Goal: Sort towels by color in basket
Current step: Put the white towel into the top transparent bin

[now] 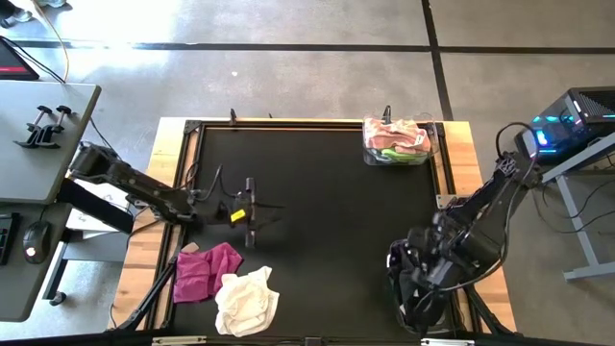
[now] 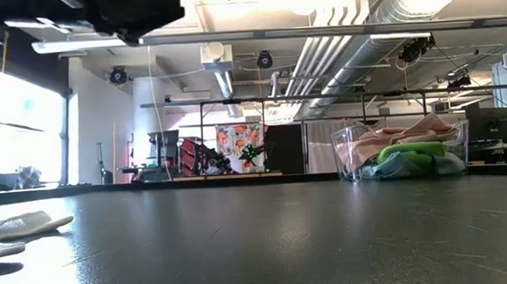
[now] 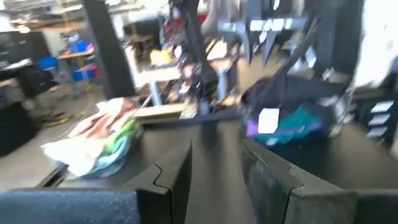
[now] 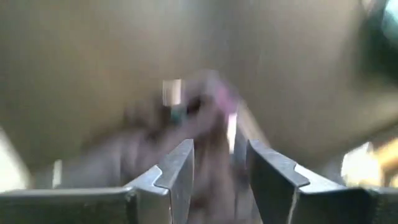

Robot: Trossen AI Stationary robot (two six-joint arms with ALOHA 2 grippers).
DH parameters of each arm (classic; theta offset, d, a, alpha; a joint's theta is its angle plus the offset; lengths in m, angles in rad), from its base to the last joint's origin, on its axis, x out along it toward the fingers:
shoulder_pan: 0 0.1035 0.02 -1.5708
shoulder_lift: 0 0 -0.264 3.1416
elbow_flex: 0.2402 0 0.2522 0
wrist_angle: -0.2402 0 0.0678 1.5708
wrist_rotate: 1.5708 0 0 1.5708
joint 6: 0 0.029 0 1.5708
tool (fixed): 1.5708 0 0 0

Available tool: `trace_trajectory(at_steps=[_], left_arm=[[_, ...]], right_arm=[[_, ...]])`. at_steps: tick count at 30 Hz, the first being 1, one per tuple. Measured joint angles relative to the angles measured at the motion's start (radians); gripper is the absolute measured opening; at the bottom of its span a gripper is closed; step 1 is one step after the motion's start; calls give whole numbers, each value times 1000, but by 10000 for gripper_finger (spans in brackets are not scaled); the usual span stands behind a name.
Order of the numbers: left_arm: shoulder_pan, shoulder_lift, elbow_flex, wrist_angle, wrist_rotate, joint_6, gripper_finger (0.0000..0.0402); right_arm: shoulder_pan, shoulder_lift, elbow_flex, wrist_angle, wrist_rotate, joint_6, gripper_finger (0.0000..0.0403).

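Note:
A clear basket [image 1: 399,141] at the table's far right holds peach-pink, lime green and pale blue towels; it also shows in the low view [image 2: 406,149]. A magenta towel [image 1: 207,272] and a cream towel [image 1: 247,300] lie crumpled on the black mat near the front left. My left gripper [image 1: 250,207] hangs open and empty above the mat, beyond these two. My right gripper [image 4: 221,180] is open at the front right, pointing down over a dark heap with teal and purple cloth [image 3: 286,121], which the right arm [image 1: 452,250] hides in the high view.
The black mat [image 1: 327,221] has a wooden rim. A peach scrap [image 1: 189,248] lies beside the magenta towel. A desk with a mouse [image 1: 34,240] stands to the left and a lit computer case [image 1: 577,120] to the right of the table.

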Motion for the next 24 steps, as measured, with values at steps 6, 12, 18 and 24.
trace_trajectory(at_steps=[6,12,18,24], left_arm=[[-106,-86,139,-531,-197,-61,124],[-168,-64,326,-1141,-199,-239,124],[-204,12,475,-1590,-7,-475,124],[-265,110,577,-1709,244,-768,115]], right_arm=[[-78,1,-39,164,305,-158,140],[-238,2,-287,807,311,-576,163],[-396,68,-564,1618,127,-1007,214],[-511,145,-621,1793,41,-1288,233]])
